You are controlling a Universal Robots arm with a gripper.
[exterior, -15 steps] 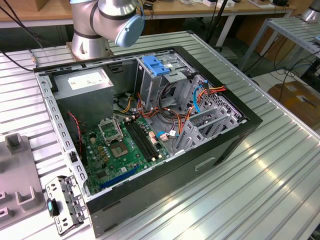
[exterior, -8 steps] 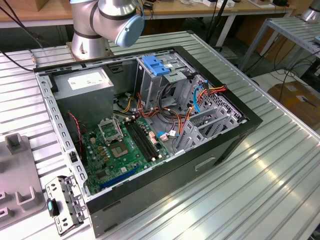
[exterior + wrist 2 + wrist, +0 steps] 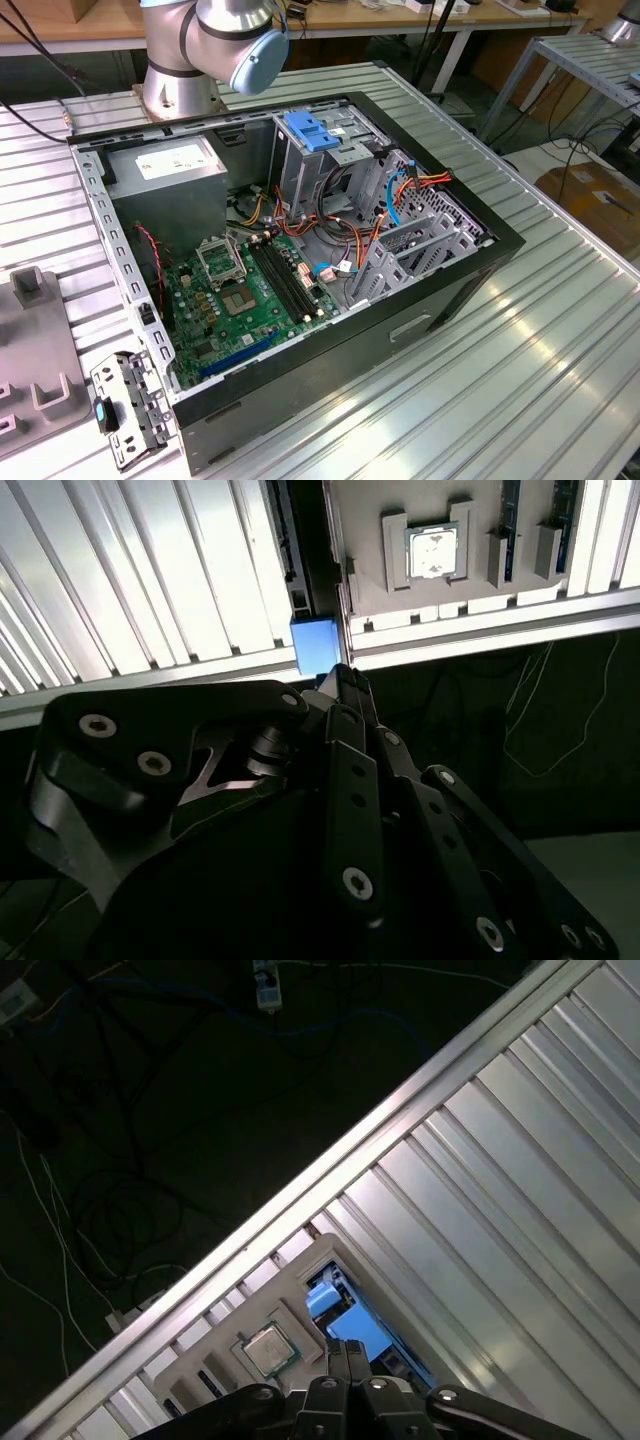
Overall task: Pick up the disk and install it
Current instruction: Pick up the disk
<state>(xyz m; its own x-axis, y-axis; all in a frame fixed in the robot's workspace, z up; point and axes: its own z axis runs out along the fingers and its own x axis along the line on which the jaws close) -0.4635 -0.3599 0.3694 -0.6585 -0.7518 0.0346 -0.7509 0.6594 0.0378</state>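
In the exterior view a grey tray (image 3: 45, 345) lay at the left edge of the table (image 3: 520, 390). To its right the open case (image 3: 470, 265) took the middle of the table, with its motherboard (image 3: 250, 290) bare and a grey cage (image 3: 300, 165) standing at the far side.

The disk (image 3: 335, 1305) was not in the case. In both wrist views it stood on its edge in a slot along the side of the tray, next to a chip (image 3: 265, 1350) seated in the tray. Its blue end was close to the table's edge rail.

The gripper (image 3: 346, 1348) hung over this blue end and seemed apart from it, with its fingers drawn close together and nothing between them.

I judge that the step in hand was the pick. To do it well, the fingers should spread wider than the thin disk before they go down, one on each flat face and centred on the blue frame. The lift should go straight out of the slot, so that the rails do not catch.
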